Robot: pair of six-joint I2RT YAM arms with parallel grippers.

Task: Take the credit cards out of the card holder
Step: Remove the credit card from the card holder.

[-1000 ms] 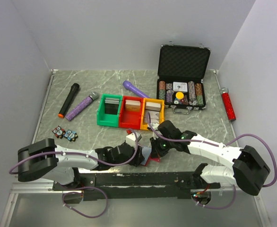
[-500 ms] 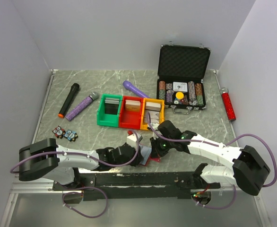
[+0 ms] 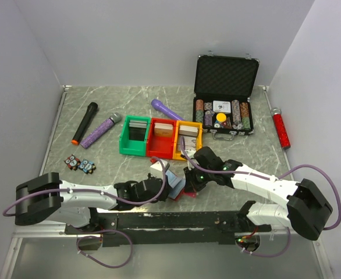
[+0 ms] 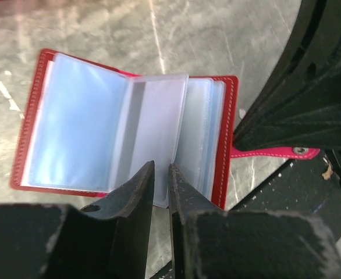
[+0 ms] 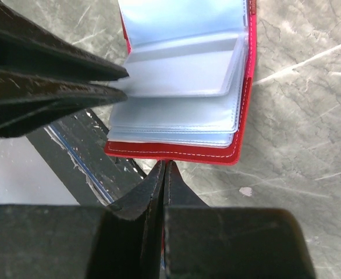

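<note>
On the grey marble table [image 3: 246, 157], the black poker chip case [image 3: 226, 78] stands open well beyond both grippers. The green, red and yellow bins [image 3: 159, 152] sit in a row just beyond them. The left gripper [image 4: 162, 168] is narrowed to a slit, its fingertips pinching the near edge of one clear sleeve [image 4: 159, 125]. The right gripper [image 5: 163, 165] has its fingers pressed fully together, tips pinching the red edge of the card holder [image 5: 182, 116]. The card holder lies spread open between the two grippers, directly ahead of each. Its snap tab [image 4: 275, 153] pokes out from under the right gripper.
</note>
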